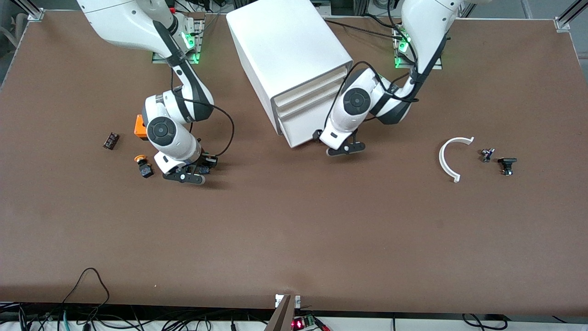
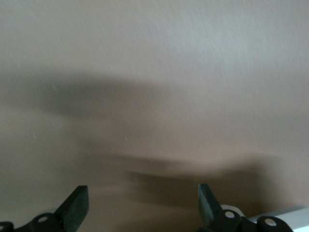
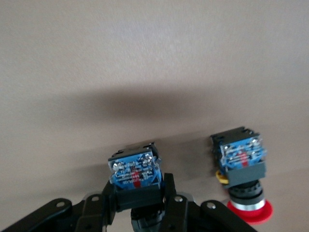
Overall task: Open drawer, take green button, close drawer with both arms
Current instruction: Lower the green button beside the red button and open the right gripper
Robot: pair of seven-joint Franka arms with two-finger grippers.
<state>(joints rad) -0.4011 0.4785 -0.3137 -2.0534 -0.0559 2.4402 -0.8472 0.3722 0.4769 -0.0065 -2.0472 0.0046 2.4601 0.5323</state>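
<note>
The white cabinet (image 1: pixel 287 55) stands at the back middle with the upper two drawers shut; the lowest drawer (image 1: pixel 308 131) sticks out a little. My right gripper (image 1: pixel 201 169) is low over the table toward the right arm's end. It is shut on a button (image 3: pixel 135 176) with a black body and a blue terminal block; its cap is hidden. The button also shows in the front view (image 1: pixel 205 168). My left gripper (image 1: pixel 328 141) is open and empty, low over the table beside the cabinet's front corner. In the left wrist view (image 2: pixel 142 193) it shows only bare table.
A red-capped button (image 1: pixel 144 167) lies close beside the right gripper, also seen in the right wrist view (image 3: pixel 244 181). An orange block (image 1: pixel 139 125) and a small dark part (image 1: pixel 110 140) lie nearby. A white curved strip (image 1: pixel 448 158) and two small parts (image 1: pixel 507 165) lie toward the left arm's end.
</note>
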